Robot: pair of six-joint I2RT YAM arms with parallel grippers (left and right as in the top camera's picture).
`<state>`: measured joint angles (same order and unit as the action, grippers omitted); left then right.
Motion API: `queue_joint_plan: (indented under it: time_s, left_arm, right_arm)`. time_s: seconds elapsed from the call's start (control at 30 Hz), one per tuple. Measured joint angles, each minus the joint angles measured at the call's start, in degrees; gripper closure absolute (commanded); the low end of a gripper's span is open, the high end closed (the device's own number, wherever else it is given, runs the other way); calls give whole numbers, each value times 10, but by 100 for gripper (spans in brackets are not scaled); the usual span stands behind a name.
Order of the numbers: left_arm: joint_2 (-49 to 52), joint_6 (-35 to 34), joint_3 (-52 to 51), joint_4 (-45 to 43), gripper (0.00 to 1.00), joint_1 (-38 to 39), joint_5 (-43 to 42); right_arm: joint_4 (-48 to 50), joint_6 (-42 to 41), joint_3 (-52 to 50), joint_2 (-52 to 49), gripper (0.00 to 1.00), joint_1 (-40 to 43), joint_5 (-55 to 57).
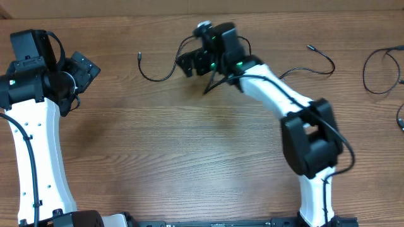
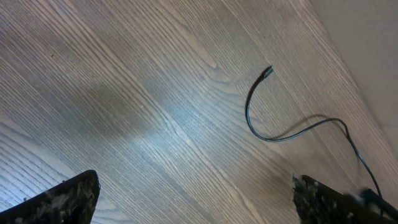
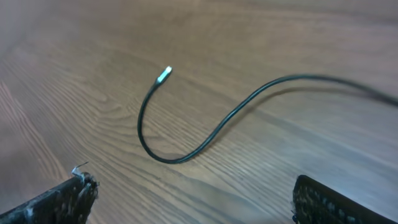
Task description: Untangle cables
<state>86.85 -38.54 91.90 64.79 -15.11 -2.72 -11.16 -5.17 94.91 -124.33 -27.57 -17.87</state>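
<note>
While both arms hover above the desk [image 1: 189, 139], overhead: right gripper [image 1: 183, 65] released, cable [image 1: 158, 77] just ahead of it. Left wrist: left gripper [image 2: 193, 202] released, cable [image 2: 280, 137] ahead-right, apart. Right wrist: cable [image 3: 186, 155] curves ahead, untouched.

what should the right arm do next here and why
Probably lower the right gripper onto the thin black cable with the silvery tip and close. Its jaws stand open and empty, and the cable's curve lies loose just ahead of them, so a short descent should reach it.
</note>
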Motion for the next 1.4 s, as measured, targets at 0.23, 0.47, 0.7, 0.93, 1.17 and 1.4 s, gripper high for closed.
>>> queue_joint_plan:
  time_s: [0.23, 0.47, 0.7, 0.93, 1.17, 1.4]
  left_arm:
    - [0, 0, 0, 0, 0, 0, 0]
    - [0, 0, 0, 1, 1, 0, 0]
    - [0, 0, 0, 1, 0, 0, 0]
    - [0, 0, 0, 1, 1, 0, 0]
    - [0, 0, 0, 1, 1, 0, 0]
    - [0, 0, 0, 1, 0, 0, 0]
  right_arm:
    - [101, -61, 0, -56, 0, -33, 52]
    - [200, -128, 0, -97, 0, -40, 68]
    - [262, -193, 0, -123, 6, -40, 68]
    - [287, -245, 0, -147, 9, -40, 58]
    - [283, -261, 0, -172, 13, -43, 46]
    - [297, -264, 0, -177, 16, -58, 40]
